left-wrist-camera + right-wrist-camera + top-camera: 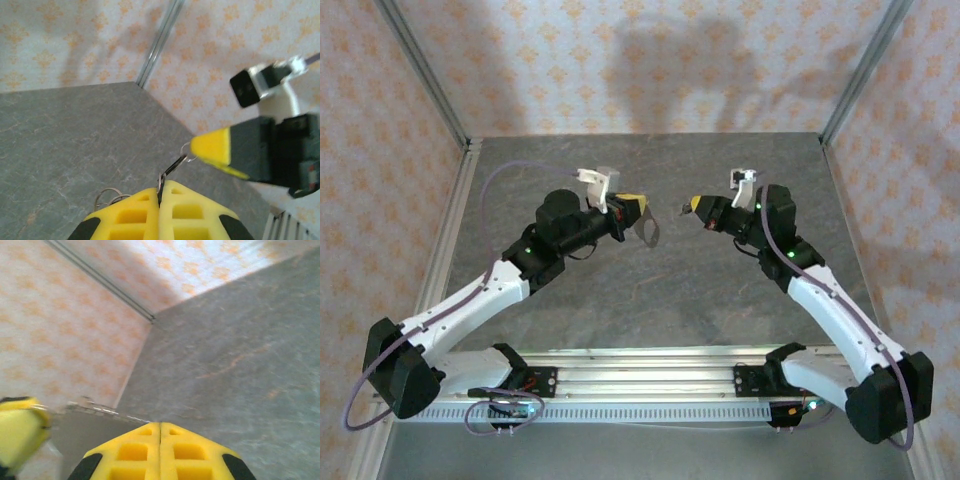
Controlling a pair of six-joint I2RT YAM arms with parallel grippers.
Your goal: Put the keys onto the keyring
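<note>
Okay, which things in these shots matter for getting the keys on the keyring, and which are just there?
For the job:
key
keyring
left gripper, shut on the keyring
right gripper, shut on the key

Just there:
grey table
patterned walls
metal frame posts
base rail

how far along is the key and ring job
Done: both pieces are off the grey table. In hand: the left gripper pinches the thin pale wire keyring; the right gripper pinches the tiny dark silvery-ended key, tips almost meeting. To do: threading; whether it's started is unclear.
</note>
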